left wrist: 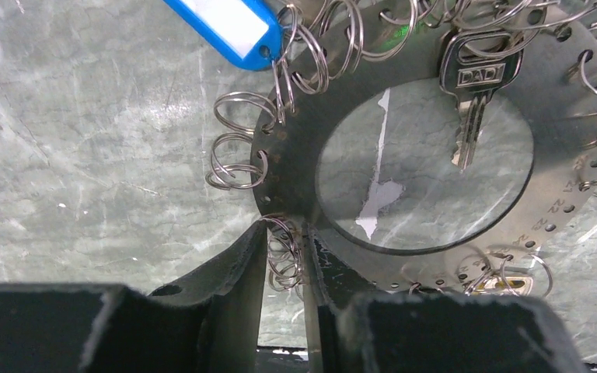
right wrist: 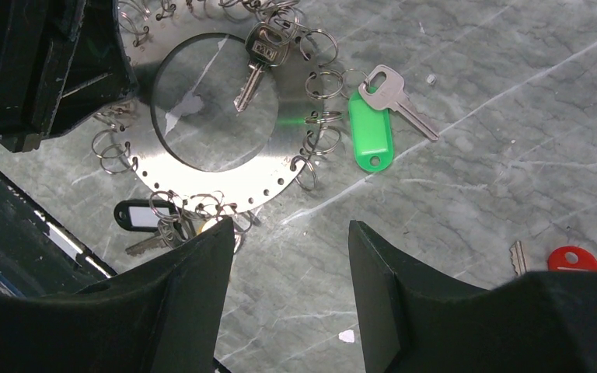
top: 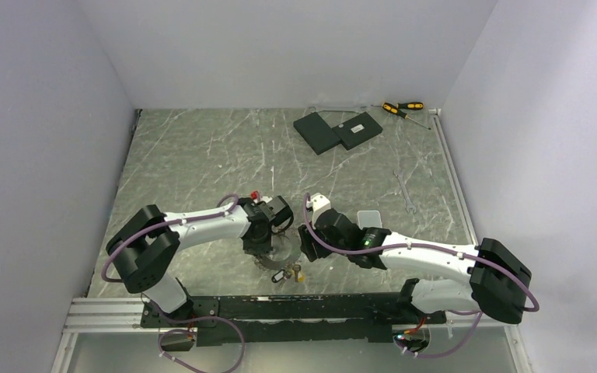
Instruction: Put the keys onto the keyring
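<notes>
Grey marbled table (top: 202, 155); keyring (left wrist: 291, 179) lies by its near edge. Left claw (left wrist: 284, 311) narrow about a rim split ring (left wrist: 284, 260), grip unclear. Right claw (right wrist: 289, 287) wide, empty.

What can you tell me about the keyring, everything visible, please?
The keyring is a flat grey metal disc with a large round central opening and small holes round its rim, many carrying split rings. It lies flat on the table. A silver key lies across the opening; the left claw straddles one rim ring.
</notes>
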`<state>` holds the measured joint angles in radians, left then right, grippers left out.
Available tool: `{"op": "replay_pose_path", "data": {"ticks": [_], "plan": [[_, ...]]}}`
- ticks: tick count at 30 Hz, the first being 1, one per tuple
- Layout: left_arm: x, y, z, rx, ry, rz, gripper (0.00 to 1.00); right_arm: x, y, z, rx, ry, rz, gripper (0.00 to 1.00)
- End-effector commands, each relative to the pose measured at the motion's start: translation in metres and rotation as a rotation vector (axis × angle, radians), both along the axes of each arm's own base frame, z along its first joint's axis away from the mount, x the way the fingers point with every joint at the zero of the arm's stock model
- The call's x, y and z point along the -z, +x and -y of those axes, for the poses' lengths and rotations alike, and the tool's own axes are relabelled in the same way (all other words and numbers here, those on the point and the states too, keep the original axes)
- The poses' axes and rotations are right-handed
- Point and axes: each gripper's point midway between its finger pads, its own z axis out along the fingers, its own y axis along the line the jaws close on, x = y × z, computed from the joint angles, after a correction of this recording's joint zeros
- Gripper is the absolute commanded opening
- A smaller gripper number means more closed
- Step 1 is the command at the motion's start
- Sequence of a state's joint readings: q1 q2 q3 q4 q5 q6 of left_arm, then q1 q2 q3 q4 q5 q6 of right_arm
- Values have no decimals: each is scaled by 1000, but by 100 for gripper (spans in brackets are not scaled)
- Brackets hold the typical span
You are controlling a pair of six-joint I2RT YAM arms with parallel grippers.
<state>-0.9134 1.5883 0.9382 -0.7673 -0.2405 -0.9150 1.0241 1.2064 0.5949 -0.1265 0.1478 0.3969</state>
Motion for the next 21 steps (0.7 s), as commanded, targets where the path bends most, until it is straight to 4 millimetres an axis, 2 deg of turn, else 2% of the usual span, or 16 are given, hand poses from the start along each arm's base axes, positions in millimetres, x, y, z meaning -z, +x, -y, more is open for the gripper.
{"op": "replay_pose_path", "data": {"ticks": [1,6,12,15,20,21], "plan": [[4,-5,2,-21,2,-9,29,-7,3,-4,4,33,15,59],[5,-9,2,-16,11,-20,31,-7,4,-5,4,26,15,59],[4,-16,-1,-20,25,-33,28,-6,4,-6,3,23,11,59],[5,-18,-3,-23,32,-28,21,-5,5,-7,1,24,7,59],[7,-16,-2,-16,24,-22,1,-5,4,-8,-4,19,2,59],[6,-15,-1,-15,21,-16,0,-5,4,-9,-4,19,2,59]]}}
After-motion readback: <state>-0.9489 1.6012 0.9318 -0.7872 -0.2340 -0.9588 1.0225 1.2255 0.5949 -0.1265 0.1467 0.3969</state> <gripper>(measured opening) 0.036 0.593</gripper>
